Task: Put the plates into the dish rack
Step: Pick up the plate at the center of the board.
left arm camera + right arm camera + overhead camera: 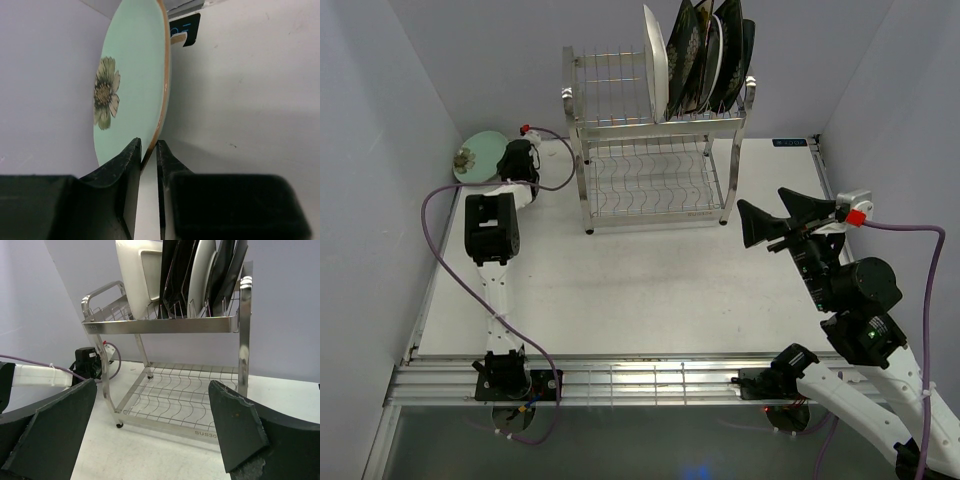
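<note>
A pale green round plate (478, 157) with a painted flower stands on edge by the left wall at the far left of the table. My left gripper (504, 158) is shut on its near rim. In the left wrist view the brown-edged plate (132, 75) has its rim pinched between the two black fingertips of that gripper (148, 145). Several plates (695, 55) stand upright in the upper tier of the steel dish rack (660, 125), a white rectangular one (137, 280) leftmost. My right gripper (775, 215) hangs open and holds nothing, right of the rack, facing the rack's lower shelf (180, 390).
The rack's lower tier holds nothing. Purple cables (435, 240) (910, 230) run along the left arm and from the right arm. Walls close in on the left, back and right. A small black label plate (185, 29) sits on the table beyond the green plate.
</note>
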Robot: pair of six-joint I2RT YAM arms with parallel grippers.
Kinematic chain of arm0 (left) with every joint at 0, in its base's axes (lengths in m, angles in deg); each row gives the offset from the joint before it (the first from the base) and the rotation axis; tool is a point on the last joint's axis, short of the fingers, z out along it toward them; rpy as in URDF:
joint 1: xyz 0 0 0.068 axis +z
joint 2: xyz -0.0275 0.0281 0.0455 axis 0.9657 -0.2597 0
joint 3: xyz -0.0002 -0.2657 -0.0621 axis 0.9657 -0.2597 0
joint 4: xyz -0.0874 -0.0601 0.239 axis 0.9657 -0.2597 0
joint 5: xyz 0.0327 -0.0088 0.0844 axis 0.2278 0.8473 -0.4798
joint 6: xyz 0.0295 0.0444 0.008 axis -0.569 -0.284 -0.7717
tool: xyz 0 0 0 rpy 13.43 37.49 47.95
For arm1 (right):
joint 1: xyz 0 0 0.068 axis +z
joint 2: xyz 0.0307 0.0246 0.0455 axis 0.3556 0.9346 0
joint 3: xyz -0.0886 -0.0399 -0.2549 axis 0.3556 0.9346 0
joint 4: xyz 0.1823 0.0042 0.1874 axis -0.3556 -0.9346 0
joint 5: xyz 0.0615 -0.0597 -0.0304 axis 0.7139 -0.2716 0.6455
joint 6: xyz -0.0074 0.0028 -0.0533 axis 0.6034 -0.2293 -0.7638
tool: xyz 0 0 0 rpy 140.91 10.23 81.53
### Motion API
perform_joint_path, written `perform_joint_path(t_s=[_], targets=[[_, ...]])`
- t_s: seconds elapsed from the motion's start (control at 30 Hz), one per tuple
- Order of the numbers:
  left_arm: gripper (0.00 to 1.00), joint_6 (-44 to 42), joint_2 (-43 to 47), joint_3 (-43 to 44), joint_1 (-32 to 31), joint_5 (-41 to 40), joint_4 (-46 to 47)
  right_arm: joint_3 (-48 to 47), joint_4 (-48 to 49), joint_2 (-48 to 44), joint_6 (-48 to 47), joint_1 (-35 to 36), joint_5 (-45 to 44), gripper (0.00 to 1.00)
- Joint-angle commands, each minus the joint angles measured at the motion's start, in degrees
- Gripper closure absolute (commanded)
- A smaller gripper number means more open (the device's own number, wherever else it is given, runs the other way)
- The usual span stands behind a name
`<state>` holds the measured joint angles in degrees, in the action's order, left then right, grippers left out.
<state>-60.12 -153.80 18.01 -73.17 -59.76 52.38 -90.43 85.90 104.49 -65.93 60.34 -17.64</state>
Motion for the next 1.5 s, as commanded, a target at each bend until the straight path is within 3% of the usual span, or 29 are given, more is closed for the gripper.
perform_joint_path(t_s=[0.0,0.53,0.83,1.13,1.47], targets=[[1.0,1.76,8.45,-0.52,-2.82,-2.66,1.32,-0.03,3.21,-1.35,0.62,0.04,0.75,0.02],[1.0,3.06,18.64,1.33,-5.38,-5.91,-2.72,-0.47,3.12,-1.79,1.24,0.04,2.69,0.02],[1.0,19.67,20.93,9.93,-4.95,-5.56,-18.18,-0.65,3.12,-1.44,1.59,0.04,3.74,0.02],[1.0,32.59,24.8,9.94,-4.59,4.1,-26.98,-0.74,3.03,-1.61,1.77,0.04,4.0,0.02],[1.0,26.64,22.96,0.37,-4.59,2.35,-21.98,-0.74,2.86,-2.14,1.94,0.04,4.44,0.02]])
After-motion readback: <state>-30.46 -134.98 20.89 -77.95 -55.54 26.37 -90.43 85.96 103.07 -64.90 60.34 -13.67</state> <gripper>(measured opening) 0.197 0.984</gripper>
